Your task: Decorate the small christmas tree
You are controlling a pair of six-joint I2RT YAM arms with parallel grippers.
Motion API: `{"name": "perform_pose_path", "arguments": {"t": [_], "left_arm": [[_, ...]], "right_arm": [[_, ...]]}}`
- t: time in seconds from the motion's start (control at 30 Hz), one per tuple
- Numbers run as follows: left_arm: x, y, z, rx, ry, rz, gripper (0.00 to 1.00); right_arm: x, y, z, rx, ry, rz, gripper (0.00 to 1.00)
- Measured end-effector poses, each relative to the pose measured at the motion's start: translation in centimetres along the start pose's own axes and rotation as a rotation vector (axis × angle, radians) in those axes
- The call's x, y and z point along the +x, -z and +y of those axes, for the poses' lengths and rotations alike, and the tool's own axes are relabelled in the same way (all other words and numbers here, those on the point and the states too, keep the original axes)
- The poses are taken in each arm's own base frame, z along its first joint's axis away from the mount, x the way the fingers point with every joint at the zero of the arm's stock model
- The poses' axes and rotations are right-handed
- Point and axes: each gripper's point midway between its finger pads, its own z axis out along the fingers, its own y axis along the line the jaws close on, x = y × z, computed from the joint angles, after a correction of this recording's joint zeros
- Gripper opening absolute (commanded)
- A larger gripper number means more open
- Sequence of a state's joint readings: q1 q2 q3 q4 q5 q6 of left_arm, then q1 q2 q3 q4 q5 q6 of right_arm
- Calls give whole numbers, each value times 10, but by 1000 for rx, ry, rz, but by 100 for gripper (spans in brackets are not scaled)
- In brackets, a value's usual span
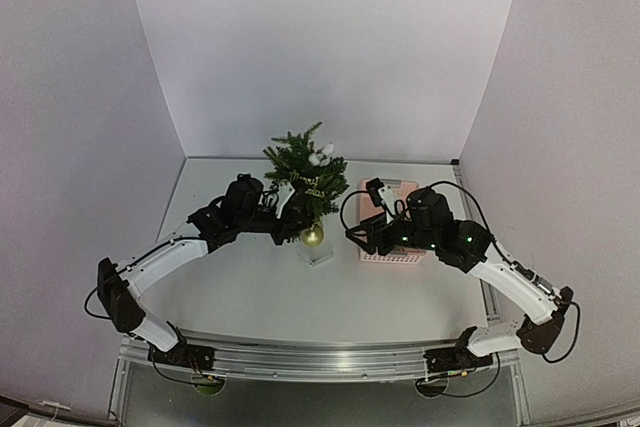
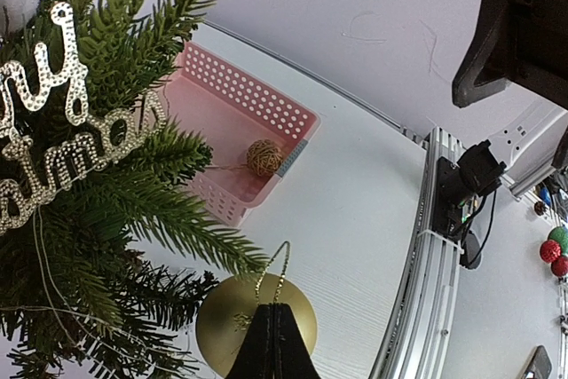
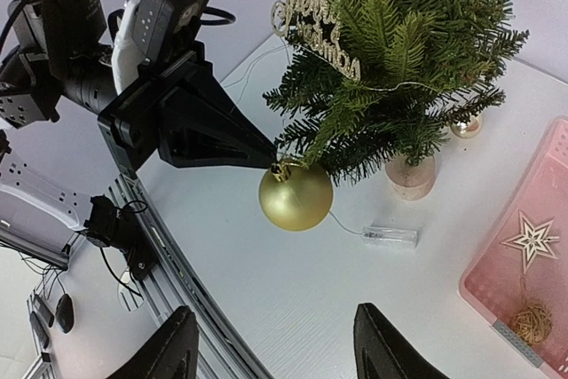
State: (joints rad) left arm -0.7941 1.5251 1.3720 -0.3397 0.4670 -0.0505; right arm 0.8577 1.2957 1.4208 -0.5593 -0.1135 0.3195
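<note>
The small christmas tree (image 1: 305, 169) (image 2: 106, 193) (image 3: 390, 68) stands upright at mid-table on a pale round base (image 3: 410, 177). It carries a glittery "Merry Christmas" sign (image 2: 62, 130) (image 3: 319, 33) and white cotton tufts (image 1: 320, 155). My left gripper (image 1: 301, 229) (image 2: 272, 310) (image 3: 269, 164) is shut on the gold string loop of a large gold bauble (image 1: 313, 235) (image 2: 217, 326) (image 3: 295, 196), which hangs right under a low branch tip. Whether the loop is hooked on the branch I cannot tell. My right gripper (image 1: 366, 217) (image 3: 275, 312) is open and holds nothing, hovering beside the pink basket (image 1: 392, 255).
The pink basket (image 2: 240, 99) (image 3: 510, 277) holds a wicker ball (image 2: 264, 157) (image 3: 531, 321) and a white star (image 3: 532, 240). A clear battery box (image 3: 390, 237) on a thin wire lies by the tree's base. A metal rail (image 2: 426, 281) edges the table. White walls enclose three sides.
</note>
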Motion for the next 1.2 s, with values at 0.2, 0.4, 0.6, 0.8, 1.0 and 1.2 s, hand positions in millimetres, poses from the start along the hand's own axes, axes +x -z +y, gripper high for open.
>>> {"name": "perform_pose_path", "arguments": {"t": [0.2, 0.4, 0.6, 0.8, 1.0, 1.2], "left_arm": [[2, -2, 3, -4, 9, 7, 0], [5, -6, 5, -3, 13, 16, 0], [5, -10, 5, 7, 16, 21, 0], [6, -10, -1, 44, 17, 26, 0], [8, -9, -8, 82, 22, 36, 0], [10, -8, -13, 112, 27, 46, 0]], "right_arm": [[-1, -1, 0, -2, 1, -5, 58], [1, -1, -1, 0, 0, -4, 58], [0, 1, 0, -3, 2, -10, 58], [-1, 1, 0, -5, 3, -14, 58], [-1, 1, 1, -10, 3, -12, 58], [0, 1, 3, -21, 3, -8, 58]]}}
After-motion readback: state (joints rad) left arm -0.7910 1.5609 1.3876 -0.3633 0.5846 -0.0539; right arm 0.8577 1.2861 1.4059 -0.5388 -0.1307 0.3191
